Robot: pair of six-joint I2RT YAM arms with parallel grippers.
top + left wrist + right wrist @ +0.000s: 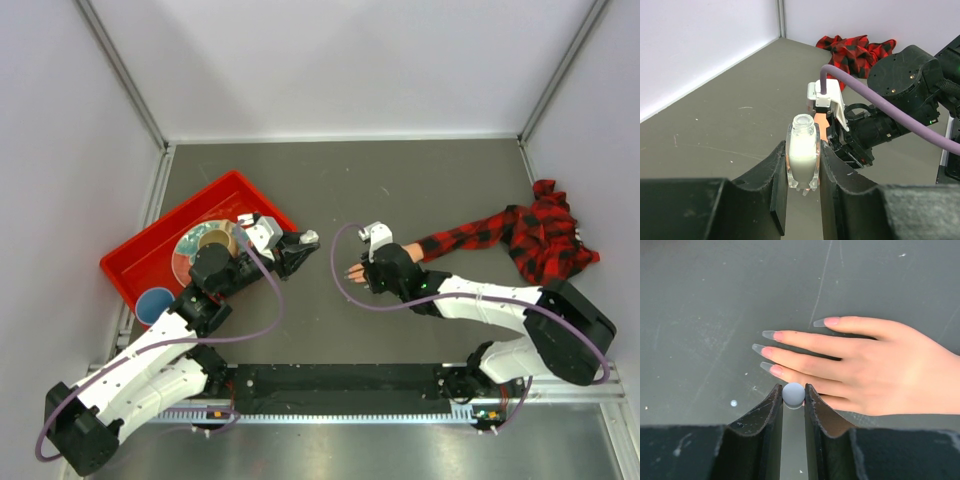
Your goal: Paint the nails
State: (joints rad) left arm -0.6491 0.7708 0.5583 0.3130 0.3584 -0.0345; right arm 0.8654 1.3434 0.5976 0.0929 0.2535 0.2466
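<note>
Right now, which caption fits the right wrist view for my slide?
Right tool grips a round cap above the fake hand with long nails.

Dark grey table (400,180) enclosed by plain white walls (350,60).

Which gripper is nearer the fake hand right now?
Right. The right gripper, holding a cap, hovers over the hand; the left gripper holds the bottle well clear of it.
</note>
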